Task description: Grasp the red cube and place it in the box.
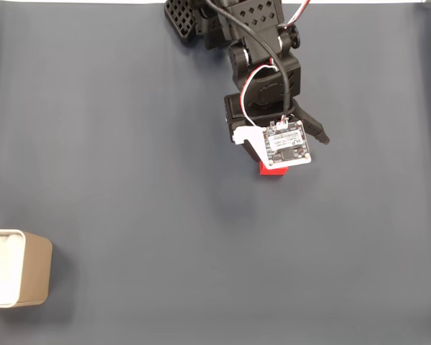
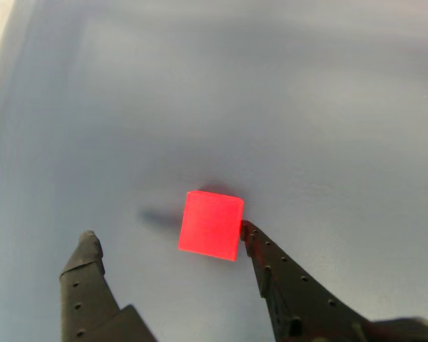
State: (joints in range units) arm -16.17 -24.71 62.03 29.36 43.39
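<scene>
A dark grey-blue worktop (image 1: 129,144) spreads across the fixed view, with a pale strip along its top edge. The black arm (image 1: 262,54) reaches down from the top of that view, with red, white and black cables (image 1: 255,75) looping over it. A white board (image 1: 287,144) with a small connector sits on its wrist and hides most of what lies below.

The box (image 1: 29,277) stands at the lower left edge of the fixed view, tan outside and white inside, well apart from the arm.

In the other view the fingers (image 2: 167,235) are spread wide. The left finger (image 2: 85,260) stands clear of the cube, with bare worktop between them. The right fingertip (image 2: 251,235) is at the cube's right edge, touching it or just beside it; which one I cannot tell.

The cube (image 2: 211,224) rests on the worktop between the fingers, nearer the right one, a soft shadow behind it. In the fixed view, a red sliver of it (image 1: 271,171) peeks out under the board.
</scene>
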